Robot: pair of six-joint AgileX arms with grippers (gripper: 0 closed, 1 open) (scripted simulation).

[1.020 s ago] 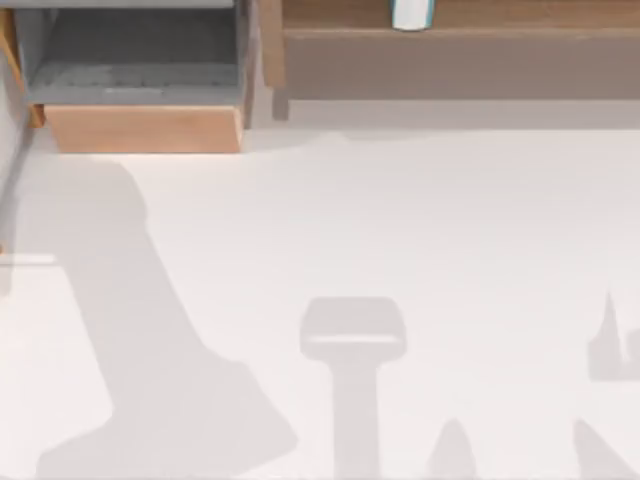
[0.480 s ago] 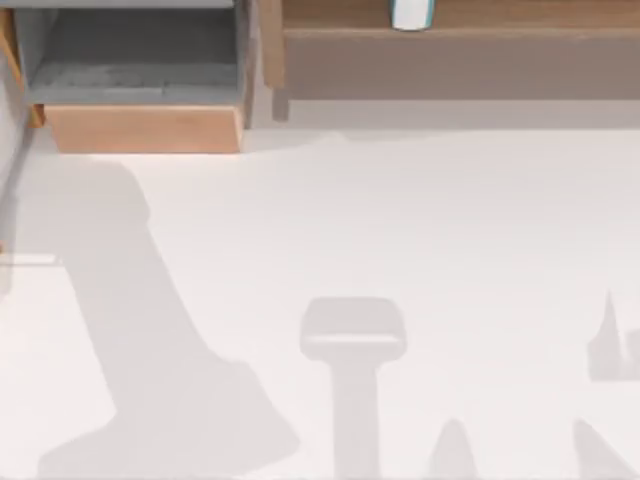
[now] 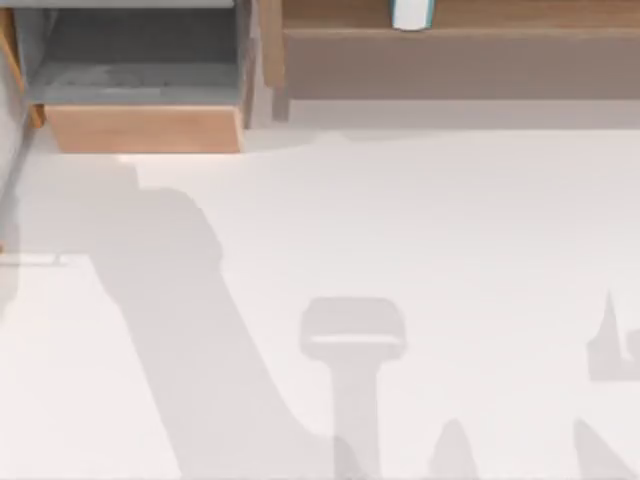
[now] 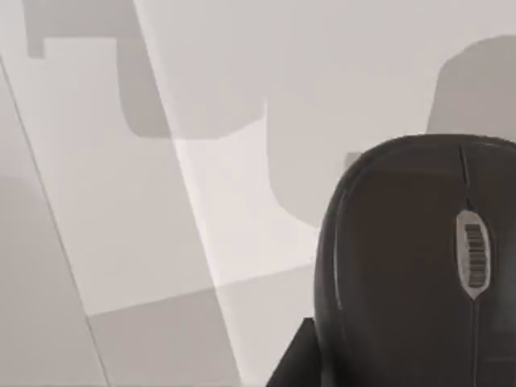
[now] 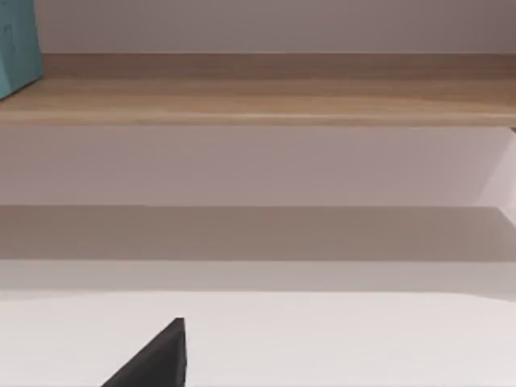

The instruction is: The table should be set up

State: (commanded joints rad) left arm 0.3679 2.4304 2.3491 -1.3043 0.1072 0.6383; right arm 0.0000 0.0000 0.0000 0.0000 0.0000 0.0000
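Across the top view the table (image 3: 430, 220) spreads as a plain off-white top, taking up nearly all of the picture from the left edge to the right. Grey shadows lie on it: a broad slanted one on the left half, a T-shaped one near the middle of the near edge, and smaller pointed ones toward the right.

At the far left corner stands a box (image 3: 140, 128) with a grey lining and a light wooden front, its front touching the table's far part. Just beside it, along the far edge to the right, runs a long wooden shelf (image 3: 460, 60). A small white and teal thing (image 3: 411, 14) stands on the shelf, cut off by the picture's edge.

From the left wrist view a black mouse (image 4: 411, 274) with a grey scroll wheel sits close to the camera, over the pale table (image 4: 201, 226). Whether it rests on the top or is lifted cannot be told. A dark wedge of the left gripper (image 4: 289, 363) shows just beside the mouse; whether this claw is spread, pressed together or pinching the mouse cannot be told.

From the right wrist view the right gripper (image 5: 157, 361) shows as a dark wedge above the table (image 5: 339, 339), facing the shelf (image 5: 266, 97), well apart from it. A teal thing (image 5: 18, 44) stands on the shelf's end. Whether this claw is spread or pressed together cannot be told either.
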